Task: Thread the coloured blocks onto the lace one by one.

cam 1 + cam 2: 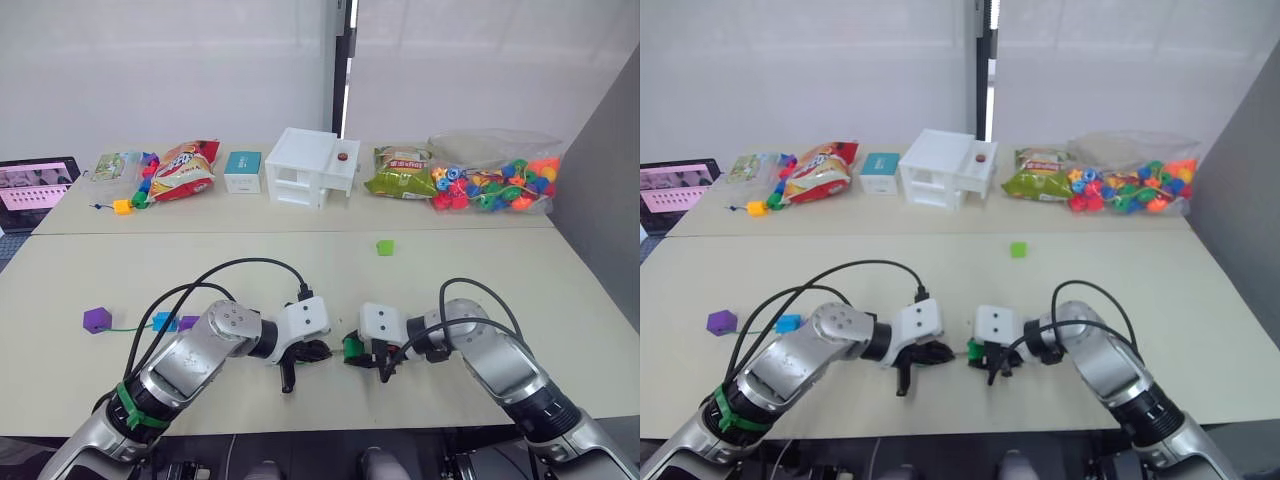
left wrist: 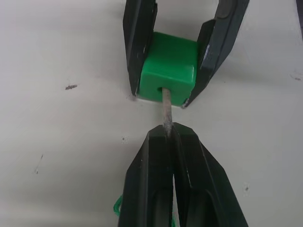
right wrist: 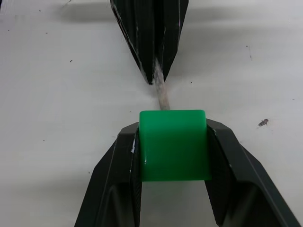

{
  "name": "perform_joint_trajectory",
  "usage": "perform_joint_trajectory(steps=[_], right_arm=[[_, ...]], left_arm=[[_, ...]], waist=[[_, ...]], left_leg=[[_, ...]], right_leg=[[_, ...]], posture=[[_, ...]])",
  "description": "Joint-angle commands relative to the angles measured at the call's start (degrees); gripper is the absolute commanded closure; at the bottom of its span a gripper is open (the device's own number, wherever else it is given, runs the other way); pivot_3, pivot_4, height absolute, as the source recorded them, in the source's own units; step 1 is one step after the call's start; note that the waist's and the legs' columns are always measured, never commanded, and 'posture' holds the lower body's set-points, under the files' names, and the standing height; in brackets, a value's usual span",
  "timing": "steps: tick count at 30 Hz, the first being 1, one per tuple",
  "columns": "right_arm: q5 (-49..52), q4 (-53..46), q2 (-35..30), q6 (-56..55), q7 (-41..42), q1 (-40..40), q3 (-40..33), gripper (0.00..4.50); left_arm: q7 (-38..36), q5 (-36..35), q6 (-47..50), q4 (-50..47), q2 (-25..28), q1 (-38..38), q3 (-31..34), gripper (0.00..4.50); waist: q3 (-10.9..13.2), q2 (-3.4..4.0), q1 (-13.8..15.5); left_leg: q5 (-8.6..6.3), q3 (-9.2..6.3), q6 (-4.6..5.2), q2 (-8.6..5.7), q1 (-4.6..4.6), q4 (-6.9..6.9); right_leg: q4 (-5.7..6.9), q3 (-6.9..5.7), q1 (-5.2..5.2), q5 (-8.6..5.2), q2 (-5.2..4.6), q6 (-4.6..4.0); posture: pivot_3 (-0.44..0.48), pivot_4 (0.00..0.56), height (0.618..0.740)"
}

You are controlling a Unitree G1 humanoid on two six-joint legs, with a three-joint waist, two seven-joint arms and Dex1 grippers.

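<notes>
A dark green plastic cube [image 2: 169, 67] is clamped between the two black fingers of the right gripper [image 3: 173, 156], which press on two opposite faces so that the bored face is left free and turned toward the left gripper [image 2: 171, 137]. The left gripper is closed on the stiff grey needle-like tip [image 2: 166, 108] of the thin green lace [image 2: 117, 206], pinched close to its end so that it stays rigid and aligned with the hole. The tip is seen entered into the cube's hole; how deep it reaches cannot be told. Both grippers are held low over the near edge of the pale table [image 1: 480, 270], facing one another, probably so that the push runs along one straight axis.

Further along the lace, on the robot's left, a purple cube [image 1: 97, 320], a blue cube [image 1: 164, 322] and a second purple cube [image 1: 188, 323] are seen lying on the table; these are judged to be threaded already. A light green cube [image 1: 385, 247] is left apart, farther back near the table's middle, and is judged still to be threaded.
</notes>
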Motion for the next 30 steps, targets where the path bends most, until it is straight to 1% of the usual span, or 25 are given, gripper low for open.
perform_joint_trajectory(steps=[1, 6, 10, 12, 16, 19, 22, 24, 28, 30], right_arm=[[0.6, -3.1, 0.4, 1.4, -0.2, 0.0, 1.1, 3.30], [0.5, -4.2, 1.7, 3.1, -1.4, -0.2, 2.0, 3.30], [0.1, -4.6, 2.7, 4.3, -2.5, -0.2, 2.6, 3.30], [-0.3, -4.8, 2.2, 5.4, -3.0, 0.5, 2.5, 3.30], [-0.4, -5.2, -0.1, 6.9, -3.7, 2.5, 1.2, 3.30], [0.0, -5.9, -1.7, 7.6, -4.3, 4.4, 0.1, 3.30], [1.0, -6.7, -2.4, 8.9, -5.1, 5.3, -0.8, 3.30], [1.4, -7.0, -2.5, 9.5, -5.4, 5.7, -1.3, 3.30], [1.7, -7.1, -2.7, 10.1, -5.9, 5.5, -1.3, 3.30], [1.9, -7.2, -2.8, 10.4, -6.2, 5.4, -1.1, 3.30]], left_arm=[[-0.6, 0.0, -3.6, 1.0, -2.6, -1.9, -1.6, 4.50], [-1.6, 0.5, -7.5, 5.5, -6.7, -3.0, -3.9, 4.50], [-2.0, 2.3, -11.2, 9.4, -8.5, -3.0, -4.9, 4.50], [-2.0, 3.4, -14.4, 10.6, -7.7, -2.4, -3.3, 3.80], [-3.4, 4.6, -19.2, 9.9, -3.4, -0.5, 0.0, 2.53], [-4.6, 2.3, -19.8, 8.2, -1.0, 1.3, 3.6, 1.56], [-6.3, 0.1, -19.7, 6.8, 1.0, 3.2, 6.1, 1.56], [-6.4, 1.2, -21.0, 7.7, 1.9, 4.3, 6.0, 1.56], [-6.1, 1.6, -23.1, 10.2, 0.4, 5.6, 5.7, 1.56], [-5.6, 3.0, -24.8, 11.6, -0.5, 5.7, 4.8, 1.56]], waist=[[0.0, 0.00, 0.0], [0.0, 0.00, 0.4], [0.0, -0.03, 0.9], [0.0, -0.02, 1.1], [0.0, -0.02, 1.0], [0.0, -0.02, 0.9], [0.0, -0.02, 1.1], [0.0, -0.02, 1.5], [0.0, -0.03, 1.7], [0.0, -0.03, 1.6]], left_leg=[[0.00, 0.00, 0.00, 0.00, -0.01, 0.00], [0.00, 0.00, 0.00, -0.03, 0.00, 0.04], [0.00, 0.00, 0.00, -0.04, 0.11, 0.09], [0.00, 0.00, 0.00, -0.04, 0.27, 0.09], [0.01, -0.01, -0.01, 0.00, 0.29, 0.08], [0.01, -0.03, -0.01, 0.00, 0.24, 0.05], [0.00, -0.03, -0.01, -0.01, 0.10, 0.04], [0.00, -0.03, 0.00, -0.03, 0.08, 0.04], [0.00, -0.01, 0.00, -0.04, 0.09, 0.05], [0.00, 0.00, 0.00, -0.04, 0.09, 0.05]], right_leg=[[0.00, 0.00, 0.00, 0.00, 0.00, 0.00], [-0.01, 0.00, 0.05, 0.00, -0.02, 0.00], [-0.04, 0.00, 0.21, 0.01, -0.03, 0.01], [-0.09, 0.00, 0.42, 0.00, -0.02, 0.02], [-0.13, -0.01, 0.47, 0.00, 0.01, 0.03], [0.00, -0.01, 0.28, 0.00, 0.01, 0.02], [0.01, -0.01, 0.11, 0.00, -0.01, 0.02], [-0.04, -0.01, 0.13, 0.00, -0.03, 0.02], [-0.09, -0.01, 0.18, 0.00, -0.04, 0.03], [-0.09, -0.01, 0.18, 0.00, -0.04, 0.03]], posture=[[0.000, 0.150, 0.740], [0.000, 0.150, 0.740], [0.000, 0.150, 0.740], [0.000, 0.150, 0.740], [0.000, 0.150, 0.740], [0.000, 0.150, 0.740], [0.000, 0.150, 0.740], [0.000, 0.150, 0.740], [0.000, 0.150, 0.740], [0.000, 0.150, 0.740]])
